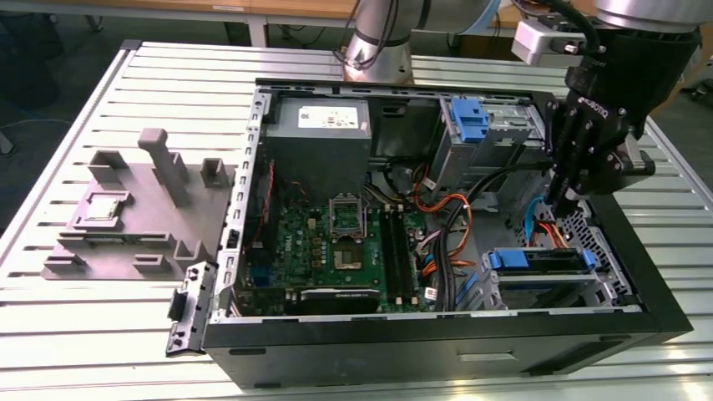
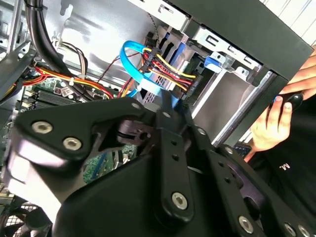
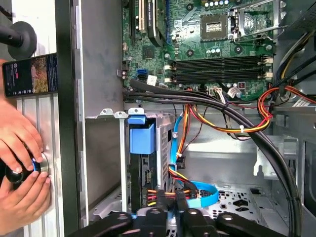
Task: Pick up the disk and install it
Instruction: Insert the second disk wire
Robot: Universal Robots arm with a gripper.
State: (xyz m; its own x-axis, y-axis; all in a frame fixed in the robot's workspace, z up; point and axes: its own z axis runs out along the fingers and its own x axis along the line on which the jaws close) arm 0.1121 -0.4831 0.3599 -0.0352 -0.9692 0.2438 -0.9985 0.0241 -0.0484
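Black gripper linkage (image 2: 170, 123) fills the near foreground in the second wrist view, its fingers drawn together with nothing between them, poised above the blue SATA cable (image 2: 129, 59). Just beyond it the disk (image 3: 143, 148) sits seated in the drive cage (image 3: 118, 163) of the open computer case (image 1: 657, 292), cables plugged in.

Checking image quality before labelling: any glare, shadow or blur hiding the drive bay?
Exterior view: even light, mild sheen on the slatted table, the gripper hangs over the bay.
Second wrist view: the gripper's linkage close and soft, the cables behind sharper.
First wrist view: the blue carrier sharp; bright wash on the case floor.
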